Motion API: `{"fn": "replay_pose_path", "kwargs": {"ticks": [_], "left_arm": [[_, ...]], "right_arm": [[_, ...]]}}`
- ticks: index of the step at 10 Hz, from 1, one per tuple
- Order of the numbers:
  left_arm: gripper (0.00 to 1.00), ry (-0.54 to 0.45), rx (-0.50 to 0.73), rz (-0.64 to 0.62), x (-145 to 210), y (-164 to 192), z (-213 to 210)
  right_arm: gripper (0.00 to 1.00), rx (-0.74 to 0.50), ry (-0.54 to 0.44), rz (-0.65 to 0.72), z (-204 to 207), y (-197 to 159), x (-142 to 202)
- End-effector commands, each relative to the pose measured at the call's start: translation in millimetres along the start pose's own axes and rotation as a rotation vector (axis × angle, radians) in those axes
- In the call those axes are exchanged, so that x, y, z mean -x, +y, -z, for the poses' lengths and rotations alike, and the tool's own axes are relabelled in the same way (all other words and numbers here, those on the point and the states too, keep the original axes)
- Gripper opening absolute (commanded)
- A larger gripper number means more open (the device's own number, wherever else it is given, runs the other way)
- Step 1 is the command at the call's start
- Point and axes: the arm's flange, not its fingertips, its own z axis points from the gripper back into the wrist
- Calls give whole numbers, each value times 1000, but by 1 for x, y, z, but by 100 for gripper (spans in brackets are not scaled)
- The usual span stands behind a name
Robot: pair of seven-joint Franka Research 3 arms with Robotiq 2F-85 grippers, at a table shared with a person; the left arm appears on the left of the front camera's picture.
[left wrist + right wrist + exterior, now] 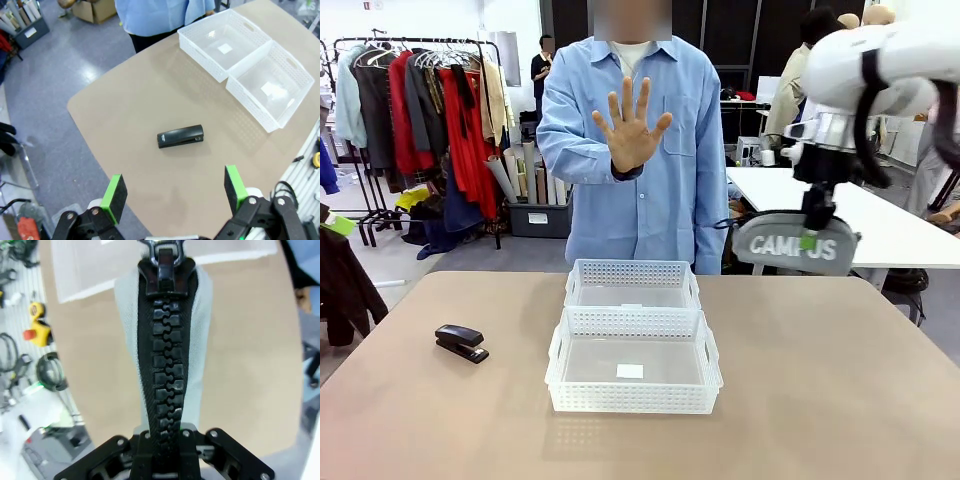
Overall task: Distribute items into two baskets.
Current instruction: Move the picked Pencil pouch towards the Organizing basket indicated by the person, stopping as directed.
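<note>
Hanging from the right jaws, the pouch (795,245) is up in the air over the far right part of the surface (840,380), well apart from both baskets. Those jaws are clamped on its top edge about midway along, right across the zip (165,365). I judge that is why it hangs level with its lettering facing you, and why it should go down flat when you lower it.

The left jaws stand wide apart with nothing between the green pads (114,197). They point toward the stapler (180,136), which lies on its base on the left of the surface, near that arm and clear of everything else.

The near basket (632,400) and the far basket (632,272) sit touching, one behind the other in the middle, so either arm can reach them. Each holds nothing but a small white label on its floor. Across the surface, the person's hand (631,125) is raised with an open palm above the far basket. It reads to me as a stop sign, so watch it before you lower anything.

- **Pouch:** soft grey woven cloth that will sag and fold, with chunky black moulded zip teeth and a shiny pull.
- **Baskets:** stiff, thin white plastic, rectangular, with perforated rims and handle cut-outs at the ends.
- **Stapler:** black, smooth, hard, long and low, so you would need to close across its narrow sides.
- **Surface:** matt tan with rounded corners.
</note>
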Motion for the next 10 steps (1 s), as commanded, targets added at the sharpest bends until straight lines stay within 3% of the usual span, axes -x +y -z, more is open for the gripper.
{"fn": "replay_pose_path", "kwargs": {"ticks": [1, 3, 10], "left_arm": [[100, -14, 15, 13, 0, 1, -1], [100, -14, 15, 13, 0, 1, -1], [100, -14, 15, 13, 0, 1, -1]], "right_arm": [[0, -4, -15, 20, 9, 34, 19], [0, -11, 22, 6, 11, 35, 35], [0, -20, 14, 37, 5, 36, 34]]}}
